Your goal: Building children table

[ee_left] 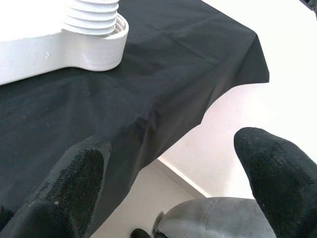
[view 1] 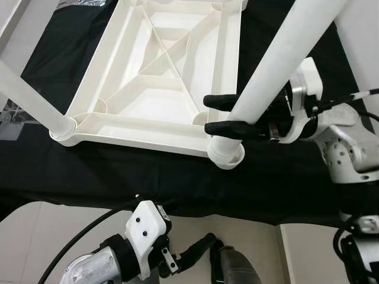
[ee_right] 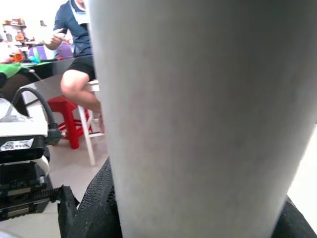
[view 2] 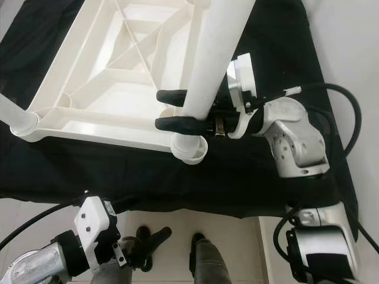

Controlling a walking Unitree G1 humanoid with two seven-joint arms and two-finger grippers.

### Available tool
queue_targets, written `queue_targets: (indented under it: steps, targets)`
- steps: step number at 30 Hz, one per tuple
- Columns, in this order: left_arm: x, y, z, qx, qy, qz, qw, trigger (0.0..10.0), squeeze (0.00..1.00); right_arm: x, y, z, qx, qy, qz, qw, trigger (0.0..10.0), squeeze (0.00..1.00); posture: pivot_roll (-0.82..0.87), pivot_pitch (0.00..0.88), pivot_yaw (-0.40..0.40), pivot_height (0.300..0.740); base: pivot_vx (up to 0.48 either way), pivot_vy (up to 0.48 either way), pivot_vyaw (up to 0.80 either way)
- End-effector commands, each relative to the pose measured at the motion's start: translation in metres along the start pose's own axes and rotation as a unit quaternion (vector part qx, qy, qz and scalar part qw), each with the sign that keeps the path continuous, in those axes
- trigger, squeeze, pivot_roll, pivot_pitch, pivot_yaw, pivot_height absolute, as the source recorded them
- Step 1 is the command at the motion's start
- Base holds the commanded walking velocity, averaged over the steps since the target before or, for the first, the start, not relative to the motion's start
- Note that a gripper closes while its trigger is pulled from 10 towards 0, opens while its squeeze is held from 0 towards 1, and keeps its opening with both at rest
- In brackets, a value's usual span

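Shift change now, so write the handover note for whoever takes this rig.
Right end effector: shut on the leg, just above the near-right socket of the tabletop.
Left end effector: open, idle below the edge of the black cloth.
Tabletop lies upside down on the cloth.
Done: near-left leg stands in its socket. The held leg is off-centre at the mouth of its socket, not yet in it, with thread showing.
Left: seat this leg. The far corners are cut off from view, so check them.
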State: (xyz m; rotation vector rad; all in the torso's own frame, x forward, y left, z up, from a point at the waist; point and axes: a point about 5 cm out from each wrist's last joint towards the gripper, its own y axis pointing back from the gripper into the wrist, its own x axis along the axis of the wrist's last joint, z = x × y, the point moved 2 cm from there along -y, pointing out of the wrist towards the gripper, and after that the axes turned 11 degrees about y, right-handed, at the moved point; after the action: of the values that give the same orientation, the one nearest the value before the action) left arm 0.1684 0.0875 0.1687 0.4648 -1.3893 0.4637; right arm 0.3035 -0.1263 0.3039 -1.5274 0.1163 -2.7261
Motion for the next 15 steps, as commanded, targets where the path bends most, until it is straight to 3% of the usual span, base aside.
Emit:
queue_targets:
  steps: [1, 10, 15]
  targets:
    - [-0.0052, 0.0053, 0.0051, 0.000, 0.007, -0.020, 1.000, 10.0, 0.00, -0.0234, 0.0065, -0.0069, 0.010, -0.054, -0.036, 0.998, 10.0, 0.00, 0.09, 0.464, -0.028, 0.740, 0.000, 0.000, 0.00]
    - [-0.0062, 0.0089, 0.0102, 0.004, 0.011, -0.025, 1.000, 10.0, 0.00, -0.0189, 0.0129, -0.0044, 0.036, -0.060, -0.035, 0.997, 10.0, 0.00, 0.10, 0.483, -0.027, 0.740, 0.000, 0.000, 0.00]
    - [-0.0064, 0.0100, 0.0108, 0.003, 0.011, -0.029, 1.000, 10.0, 0.00, -0.0201, 0.0069, -0.0128, 0.070, -0.068, -0.029, 0.995, 10.0, 0.00, 0.10, 0.490, -0.019, 0.740, 0.000, 0.000, 0.00]
